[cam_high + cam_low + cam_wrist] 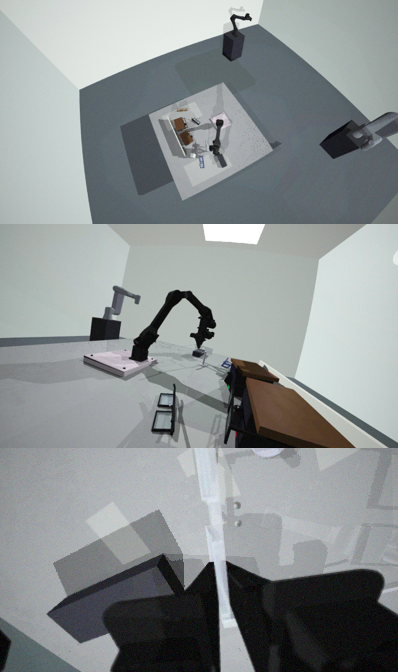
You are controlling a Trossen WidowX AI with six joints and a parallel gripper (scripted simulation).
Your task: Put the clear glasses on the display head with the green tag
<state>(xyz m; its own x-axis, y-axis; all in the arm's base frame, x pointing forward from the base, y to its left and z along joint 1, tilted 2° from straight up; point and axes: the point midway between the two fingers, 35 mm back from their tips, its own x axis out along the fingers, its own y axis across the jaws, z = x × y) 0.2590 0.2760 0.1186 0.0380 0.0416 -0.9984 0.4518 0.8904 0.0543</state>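
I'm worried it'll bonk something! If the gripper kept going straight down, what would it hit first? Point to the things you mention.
Probably the tabletop (245,128) (69,396) (40,488), though the clear glasses (207,146) (207,349) (211,518) in the gripper (215,149) (198,347) (217,566) might touch down first; depth is unclear.
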